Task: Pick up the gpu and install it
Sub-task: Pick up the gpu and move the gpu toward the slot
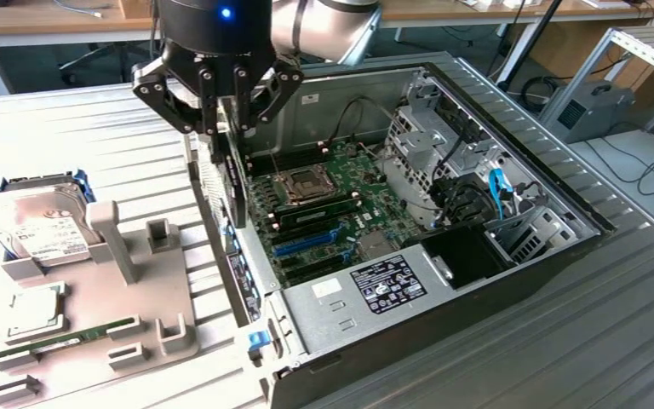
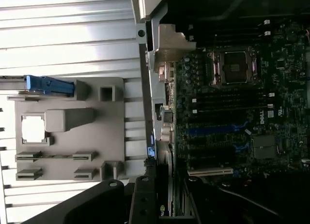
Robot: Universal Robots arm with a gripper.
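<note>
Claw [image 1: 228, 129] clenched on gpu [image 1: 234, 187] over open case [image 1: 452, 332]; ribbed metal table [image 1: 599, 341], desks [image 1: 31, 19] behind.

The dark gpu [image 1: 232, 179] hangs upright, edge-on, at the open case's [image 1: 441, 341] wall.

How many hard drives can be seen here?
1. The hard drive sits in a blue carrier on the grey fixture, at the exterior view's left. Others may be hidden inside the computer case.

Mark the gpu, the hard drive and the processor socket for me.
gpu [image 1: 236, 196], exterior view, dark hanging edge
hard drive [image 1: 37, 228], exterior view, white label
processor socket [image 1: 302, 184], exterior view, its centre
</note>
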